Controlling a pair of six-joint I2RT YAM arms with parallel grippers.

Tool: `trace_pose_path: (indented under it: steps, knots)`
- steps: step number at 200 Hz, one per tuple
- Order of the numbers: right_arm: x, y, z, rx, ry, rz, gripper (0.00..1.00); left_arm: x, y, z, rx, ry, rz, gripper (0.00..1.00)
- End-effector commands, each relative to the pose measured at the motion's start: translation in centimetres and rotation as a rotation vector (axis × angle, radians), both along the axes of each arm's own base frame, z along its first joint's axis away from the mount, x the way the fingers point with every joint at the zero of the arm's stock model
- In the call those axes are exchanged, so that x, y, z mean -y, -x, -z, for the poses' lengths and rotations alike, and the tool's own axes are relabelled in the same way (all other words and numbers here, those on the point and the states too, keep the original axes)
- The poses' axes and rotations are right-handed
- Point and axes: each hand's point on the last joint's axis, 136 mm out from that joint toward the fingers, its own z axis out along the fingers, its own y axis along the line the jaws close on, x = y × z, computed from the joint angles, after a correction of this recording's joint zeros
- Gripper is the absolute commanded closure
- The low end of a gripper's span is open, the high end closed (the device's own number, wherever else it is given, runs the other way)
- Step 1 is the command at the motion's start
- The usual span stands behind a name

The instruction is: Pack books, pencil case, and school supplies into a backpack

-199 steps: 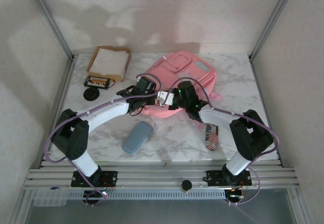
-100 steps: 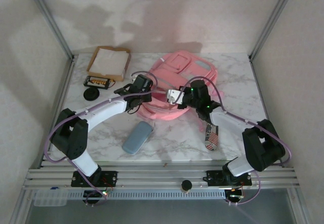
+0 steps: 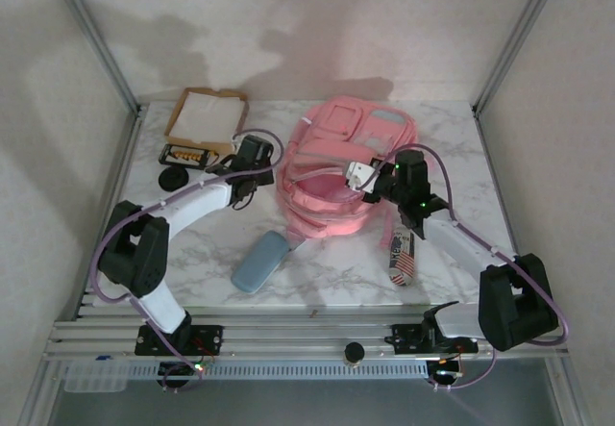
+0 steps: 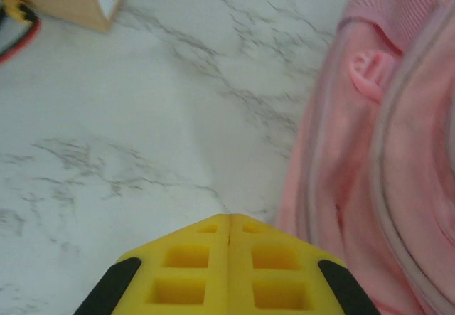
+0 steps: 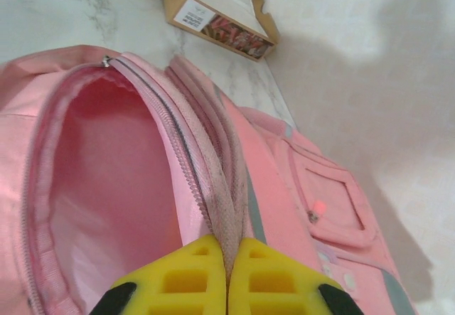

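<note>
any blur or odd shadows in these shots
Top external: dim, with soft arm shadows on the back wall. Left wrist: the left claw is soft and close, the marble table a little blurred. Right wrist: the backpack zip is sharp, a shadow darkens the wall.

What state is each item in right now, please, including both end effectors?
backpack: main compartment unzipped, mouth gaping.
right end effector: shut on the backpack's zipper edge.
left end effector: shut, empty, over the table.
pencil case: closed, lying flat.
cardboard tray: upright, white sheet inside.
</note>
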Motion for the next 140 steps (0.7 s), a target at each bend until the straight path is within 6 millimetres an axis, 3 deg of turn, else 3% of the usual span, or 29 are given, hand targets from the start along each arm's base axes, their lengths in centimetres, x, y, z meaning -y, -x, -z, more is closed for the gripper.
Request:
trace_pose_path:
  steps: [1, 23, 56, 77, 96, 140]
  knots:
    - [-0.1, 0.4, -1.2, 0.007, -0.051, 0.01, 1.0, 2.1, 1.2, -1.3, 0.027, 0.065, 0.122, 1.0]
    - [-0.3, 0.0, -1.9, -0.023, -0.083, 0.026, 0.99, 2.7, 1.9, -1.8, 0.059, 0.06, 0.163, 1.0]
    - [-0.4, 0.5, -1.9, -0.037, -0.112, 0.019, 1.0, 6.2, 3.5, -4.9, 0.259, -0.056, 0.379, 0.61]
    - [-0.6, 0.7, -1.9, -0.054, -0.128, 0.012, 1.0, 7.1, 3.9, -6.1, 0.369, -0.075, 0.448, 0.53]
    - [-0.7, 0.9, -1.9, -0.056, -0.137, 0.004, 1.0, 9.1, 4.2, -6.7, 0.404, -0.095, 0.563, 0.43]
    - [-0.9, 1.0, -1.8, -0.076, -0.164, 0.003, 1.0, 13.6, 3.3, -4.5, 0.346, -0.215, 0.774, 0.33]
